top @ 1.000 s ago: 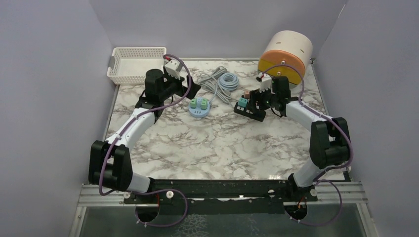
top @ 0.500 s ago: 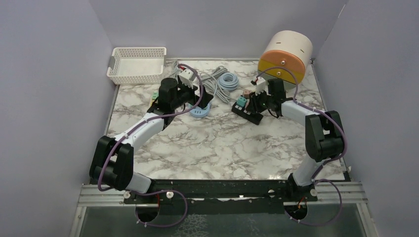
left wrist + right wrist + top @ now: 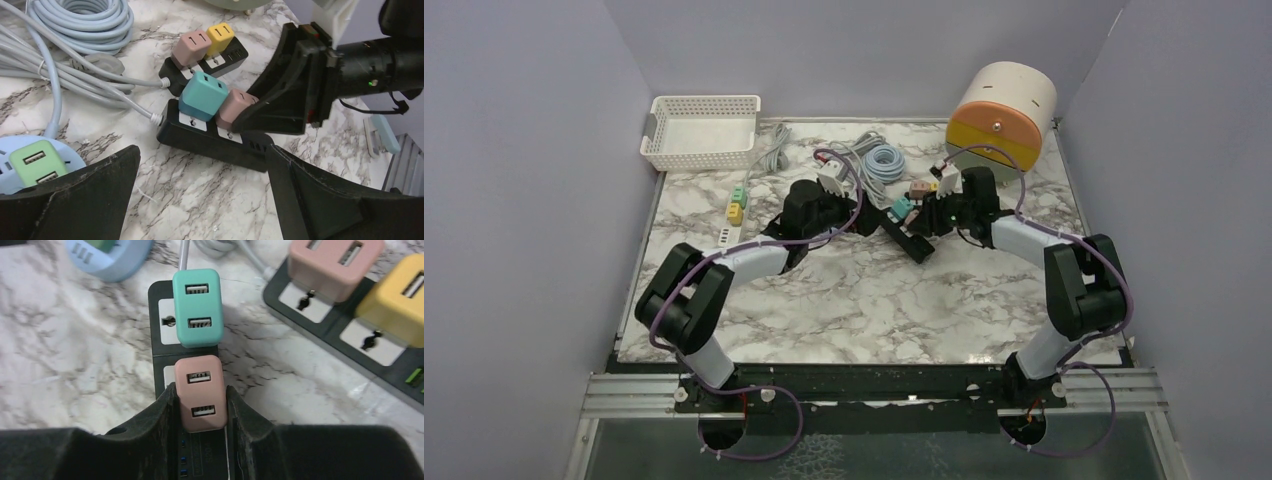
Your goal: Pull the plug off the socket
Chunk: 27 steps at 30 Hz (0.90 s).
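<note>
Gripping stage, pull not yet made. Your right gripper (image 3: 201, 396) is clenched on the pink plug (image 3: 199, 374), one finger (image 3: 165, 415) pressed against each side face. The wrist view shows contact on both sides with no gap.

- Where the plug is: seated in the black power strip (image 3: 210, 145), in the socket next to the teal plug (image 3: 197, 307). Its base looks flush with the strip, so I judge it fully plugged in.
- Left gripper (image 3: 200, 195): released, jaws spread wide, hovering near the cable end of the same strip and holding nothing.
- Nearby: a second strip (image 3: 236, 51) carrying a yellow plug (image 3: 395, 300) and another pink one lies just beside it. A round blue hub (image 3: 30, 165) and the coiled grey cable (image 3: 75, 30) are on the far side.

What the next move calls for, as I read it:
- Brace the strip first. It is loose on the marble and will likely lift with the plug otherwise. Bring the left jaws down onto the bare end, clear of the right fingers.
- Pull straight out along the prong axis. A tilted pull could bind the prongs or make the pads slip on the plug's smooth sides.
- Watch the teal plug. It sits close ahead of the fingertips, so keep the wrist from nudging it.
</note>
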{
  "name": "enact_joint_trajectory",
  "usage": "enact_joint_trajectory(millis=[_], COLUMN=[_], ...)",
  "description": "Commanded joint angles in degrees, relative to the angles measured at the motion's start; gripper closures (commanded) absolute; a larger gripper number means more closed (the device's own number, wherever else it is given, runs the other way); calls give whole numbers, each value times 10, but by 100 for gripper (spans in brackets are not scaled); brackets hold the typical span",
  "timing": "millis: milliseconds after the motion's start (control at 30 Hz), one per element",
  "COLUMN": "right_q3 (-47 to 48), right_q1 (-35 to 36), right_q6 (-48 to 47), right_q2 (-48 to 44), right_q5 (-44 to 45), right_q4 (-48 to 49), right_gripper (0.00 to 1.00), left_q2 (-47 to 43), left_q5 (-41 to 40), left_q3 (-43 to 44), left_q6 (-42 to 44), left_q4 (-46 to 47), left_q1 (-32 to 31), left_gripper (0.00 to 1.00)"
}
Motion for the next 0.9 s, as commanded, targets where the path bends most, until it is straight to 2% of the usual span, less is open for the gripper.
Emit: enact_joint_trajectory(millis=[0,333,600,633,700,767,867], right_q3=[-18,-17,-10,-11,-13,-14,-8], right_q1=[5,5,5,5,5,4,5], right_q6=[116,263,261,260,255,251,243], right_q2=[-56,-54,-66,-69,-77,-85,-95], right_q5=[-132,-175,-205,-208,-209,-206,-205], right_q4=[88,178,178,178,177,176,166], right_gripper=[99,99,99,99,99,99,99], left_q2=[39,121,147,154,169,182,192], left_q5=[-25,23,11,12,21,27,25], left_q3=[5,12,16,21,35,46,55], left_q6=[-68,-166,-194,-202,-218,-231,-241], left_q4=[111,234,235,233,224,217,209], left_q1=[-3,-3,-4,-3,-4,-6,-8], left_gripper=[1,1,1,4,18,40,68])
